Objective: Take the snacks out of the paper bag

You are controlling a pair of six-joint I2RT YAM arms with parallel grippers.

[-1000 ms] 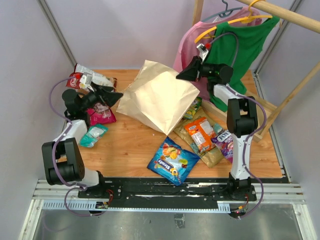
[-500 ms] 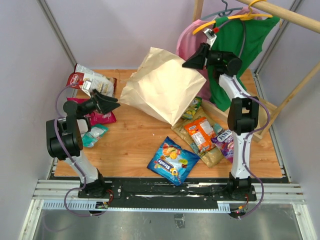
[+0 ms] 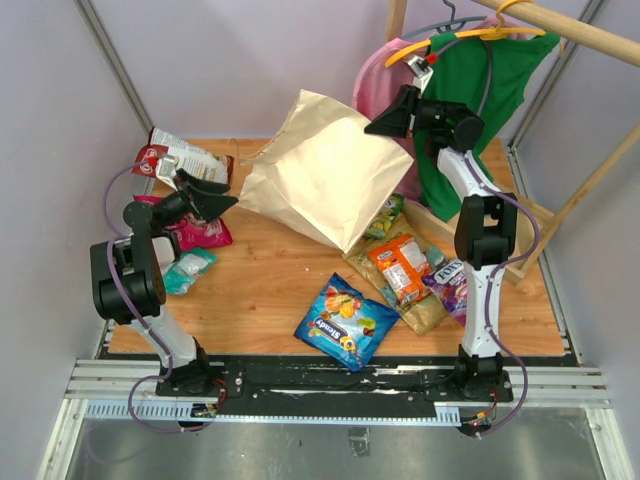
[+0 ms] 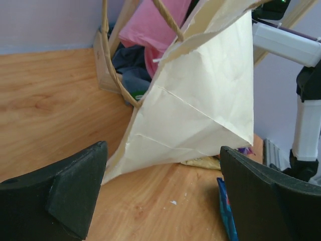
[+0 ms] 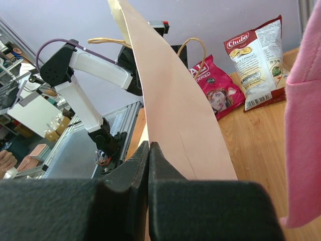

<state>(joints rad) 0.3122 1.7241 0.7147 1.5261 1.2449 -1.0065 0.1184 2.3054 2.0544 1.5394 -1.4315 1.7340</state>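
Observed: the tall tan kraft paper bag (image 3: 325,172) is tipped over and lifted, creased flat into a broad wedge, with its far upper corner raised and its lower edge in the air above the wooden table (image 3: 260,290). Its thin loop handles (image 4: 107,55) hang at the low left end. The right gripper (image 3: 375,127) is clenched on that raised corner; the right wrist view shows both fingers (image 5: 135,170) pressed together with the paper edge pinched between them. The left gripper (image 3: 226,200) sits just beside the bag's low left corner, fingers (image 4: 75,186) spread wide and holding nothing, with the bag's side standing between and beyond them; contact cannot be confirmed. Snack packets lie outside the bag. To its left are a red-white packet (image 3: 178,160), a magenta packet (image 3: 203,230) and a teal packet (image 3: 187,270). To its right and front are a green packet (image 3: 386,214), an orange packet (image 3: 398,266) on a flat tan packet (image 3: 418,308), a purple packet (image 3: 452,285) and a blue packet (image 3: 347,322).
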